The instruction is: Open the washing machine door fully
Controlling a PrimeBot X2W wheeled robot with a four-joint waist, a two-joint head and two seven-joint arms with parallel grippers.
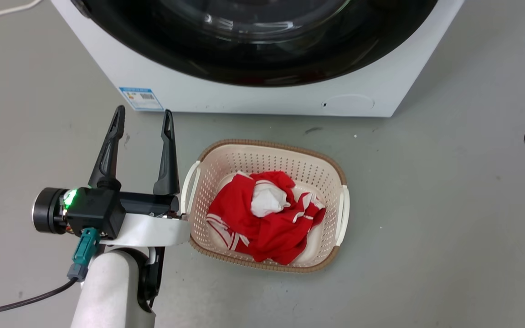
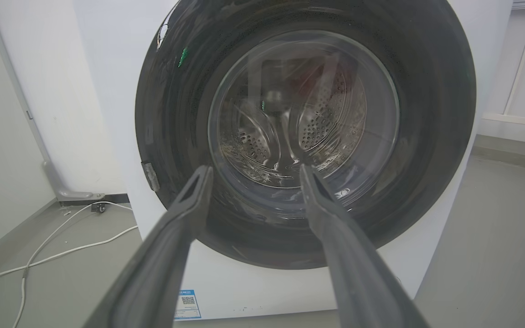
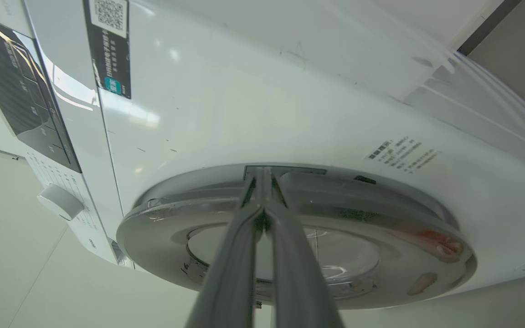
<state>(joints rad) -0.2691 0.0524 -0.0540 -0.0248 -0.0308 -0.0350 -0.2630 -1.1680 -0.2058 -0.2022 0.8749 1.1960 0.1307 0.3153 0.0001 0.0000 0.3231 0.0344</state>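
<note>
1. Left gripper (image 1: 143, 122): two long dark fingers spread wide apart, nothing held between them, touching nothing

2. Right gripper (image 3: 262, 187): two long dark fingers pressed together along their length, no gap visible. The tips meet at the outer rim of item 3, at a small dark rectangular recess (image 3: 290, 170) in that rim. Whether anything is pinched between the tips cannot be told

3. Large round glossy black washing machine door with bulging clear glass bowl (image 2: 176, 136): straight ahead of the left jaws and apart from them, in the left wrist view its glass centre framed between the two fingertips. It lies against the machine's front, and no opening shows at its edge

4. White box-shaped washing machine (image 1: 244, 98): directly beyond both pairs of jaws, carrying item 3 on its front

5. Perforated steel drum (image 2: 290, 132): seen through the glass, beyond the left fingertips

6. Small blue and white label (image 1: 141, 98): on the machine's lower front, just past the left fingertips

7. Dark control panel (image 3: 25, 100) and white round knob (image 3: 59, 202): off to the left of the right jaws in the right wrist view

8. Cream perforated plastic basket with brown rim (image 1: 271, 145): on the grey floor, just beside the left gripper's base, on its right

9. Crumpled red and white cloth (image 1: 267, 228): inside the basket

10. Thin white cable (image 2: 62, 250): on the floor, left of the left jaws
</note>
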